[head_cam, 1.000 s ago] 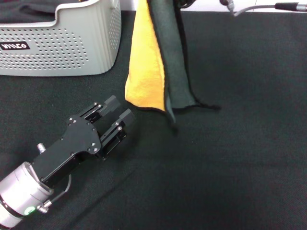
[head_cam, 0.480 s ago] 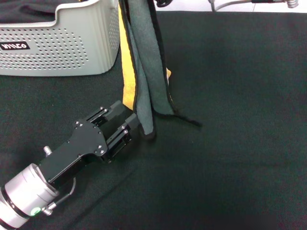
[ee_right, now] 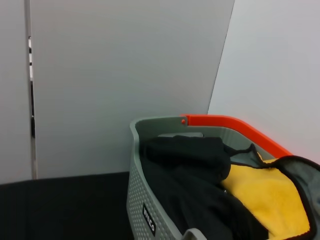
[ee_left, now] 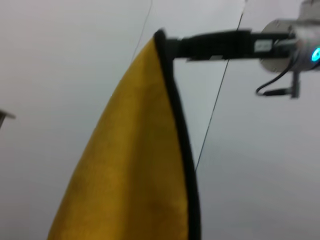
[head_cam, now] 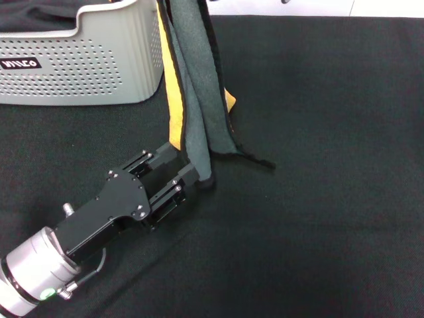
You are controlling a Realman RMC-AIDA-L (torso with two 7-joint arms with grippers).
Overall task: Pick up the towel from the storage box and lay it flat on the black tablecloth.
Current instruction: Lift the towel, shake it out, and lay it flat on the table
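The towel (head_cam: 192,86) hangs limp and folded right of the storage box (head_cam: 99,59), its tip above the black tablecloth (head_cam: 318,199); soft, so take that bottom corner, where the left gripper (head_cam: 177,173) waits, fingers spread; right gripper (ee_left: 215,45) pinches its top corner

Head view down; wrists sideways

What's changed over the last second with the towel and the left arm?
The hanging towel has swung toward the storage box and twisted, so it now shows mostly grey instead of yellow. The left gripper has moved forward until its fingers reach the towel's lowest corner; they have not clamped it yet. The right gripper holds the towel's top corner. The storage box and black tablecloth have not moved.
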